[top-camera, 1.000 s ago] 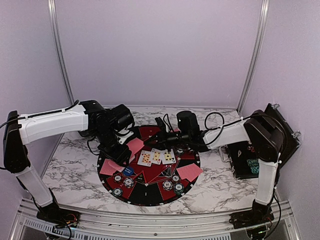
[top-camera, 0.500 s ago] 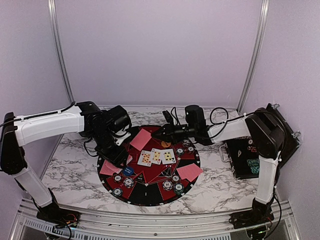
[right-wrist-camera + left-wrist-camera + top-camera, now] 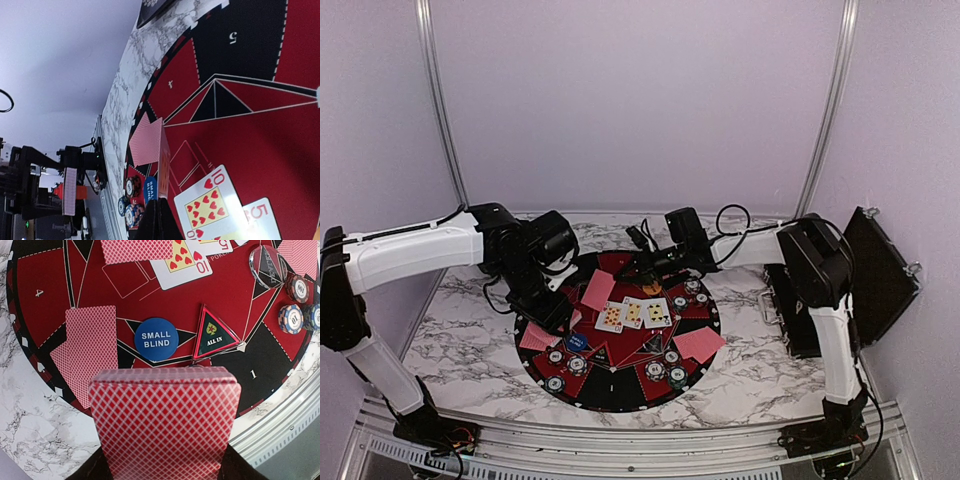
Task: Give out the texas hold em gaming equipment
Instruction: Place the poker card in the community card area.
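My left gripper (image 3: 165, 467) is shut on a deck of red-backed playing cards (image 3: 165, 422), held over the mat's left edge (image 3: 552, 308). Just beyond the deck lie a blue "small blind" disc (image 3: 156, 339), an "all in" triangle (image 3: 215, 335) and two face-down cards (image 3: 87, 355). My right gripper (image 3: 157, 201) is shut on one red-backed card (image 3: 163, 160), seen edge-on and hanging over the mat's left-centre (image 3: 597, 290). Three face-up cards (image 3: 633, 313) lie mid-mat, the ten of hearts (image 3: 210, 205) among them. Striped chips (image 3: 292, 317) stand near the front rim.
The round black-and-red mat (image 3: 620, 390) covers the middle of the marble table. Another face-down pair (image 3: 698, 343) lies at its right, with more chips (image 3: 665, 372) in front. A black case (image 3: 880, 262) stands open at the right edge. The two arms meet closely over the mat's left half.
The right gripper, keeping the single card, swung back and then left again, and the card now hangs slightly lower. The left arm with the deck drifted a little left.
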Tool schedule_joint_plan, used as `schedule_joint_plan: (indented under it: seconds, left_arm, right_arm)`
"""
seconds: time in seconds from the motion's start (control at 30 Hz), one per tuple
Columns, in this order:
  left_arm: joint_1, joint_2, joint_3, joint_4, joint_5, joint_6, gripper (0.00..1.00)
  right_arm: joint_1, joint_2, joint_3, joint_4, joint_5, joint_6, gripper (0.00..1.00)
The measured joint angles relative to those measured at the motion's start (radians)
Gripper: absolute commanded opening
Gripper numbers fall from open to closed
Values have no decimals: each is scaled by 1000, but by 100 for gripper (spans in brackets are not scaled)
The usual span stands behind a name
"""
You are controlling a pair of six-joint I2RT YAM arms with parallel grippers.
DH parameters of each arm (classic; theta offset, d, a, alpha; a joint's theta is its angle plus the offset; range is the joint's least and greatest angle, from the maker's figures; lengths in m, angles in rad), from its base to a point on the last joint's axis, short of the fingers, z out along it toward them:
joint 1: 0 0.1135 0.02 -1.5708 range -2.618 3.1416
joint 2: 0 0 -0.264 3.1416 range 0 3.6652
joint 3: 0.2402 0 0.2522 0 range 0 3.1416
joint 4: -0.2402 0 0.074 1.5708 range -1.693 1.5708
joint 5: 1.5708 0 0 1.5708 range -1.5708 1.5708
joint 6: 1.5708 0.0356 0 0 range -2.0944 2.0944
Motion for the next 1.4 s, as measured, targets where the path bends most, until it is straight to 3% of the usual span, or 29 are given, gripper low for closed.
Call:
schedule_joint_plan:
  seconds: [0.37,0.83,1.0,1.4]
  left_arm:
    - [0,0,0,0,0,0,53]
    - [2,0,0,0,0,0,53]
    - [2,0,0,0,0,1,53]
    - [2,0,0,0,0,1,53]
  right_arm:
    - [9,121,146,-197,3,-121,0]
    - [34,156,229,-324,52,-190,0]
    - [47,156,248,-383,106,-222,7]
    - [57,156,317,-496,250,-286,34]
